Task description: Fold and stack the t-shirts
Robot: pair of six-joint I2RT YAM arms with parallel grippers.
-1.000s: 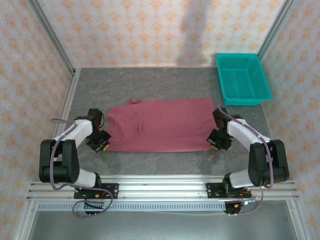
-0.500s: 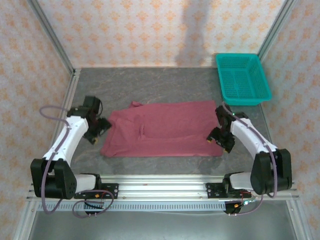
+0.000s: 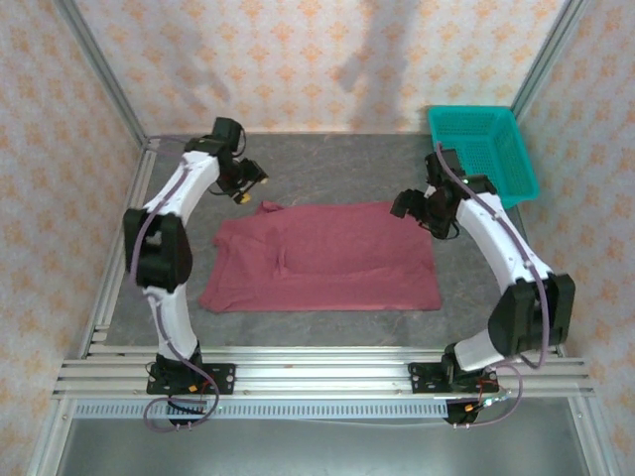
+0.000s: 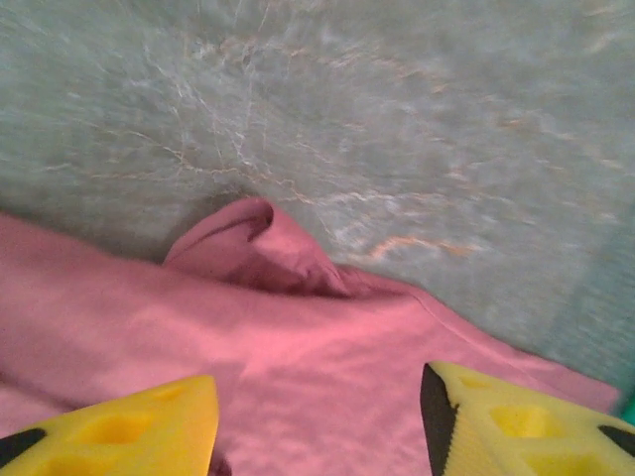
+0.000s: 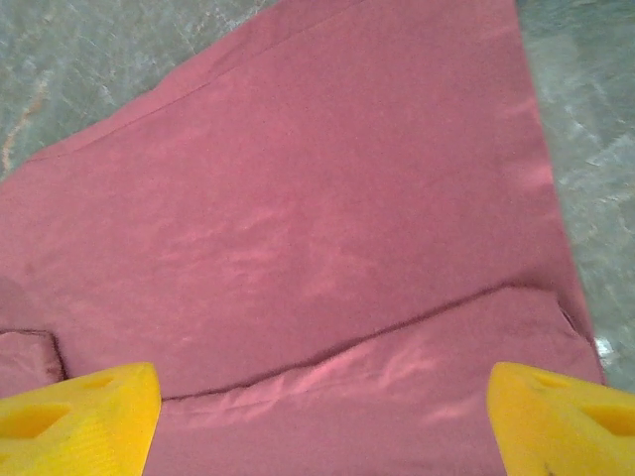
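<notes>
The maroon t-shirt (image 3: 322, 258) lies flat on the grey table, folded into a wide band with a small bunched flap (image 4: 248, 238) at its far left corner. My left gripper (image 3: 250, 183) hovers at that far left corner, its yellow fingers (image 4: 129, 426) apart above the cloth, holding nothing; its midpoint (image 4: 317, 416) is over the fabric. My right gripper (image 3: 407, 206) is over the far right corner, and in the right wrist view it (image 5: 322, 407) stands wide open above a fold line in the t-shirt (image 5: 298, 198).
A teal mesh basket (image 3: 481, 156) stands at the back right, just behind the right arm. Metal frame posts and patterned walls close in the table on three sides. Bare grey tabletop (image 3: 327, 164) lies behind the shirt.
Both grippers opened and let go of the shirt's near corners. The arms then swung away from me to its far corners. The shirt's near edge settled slightly nearer.
</notes>
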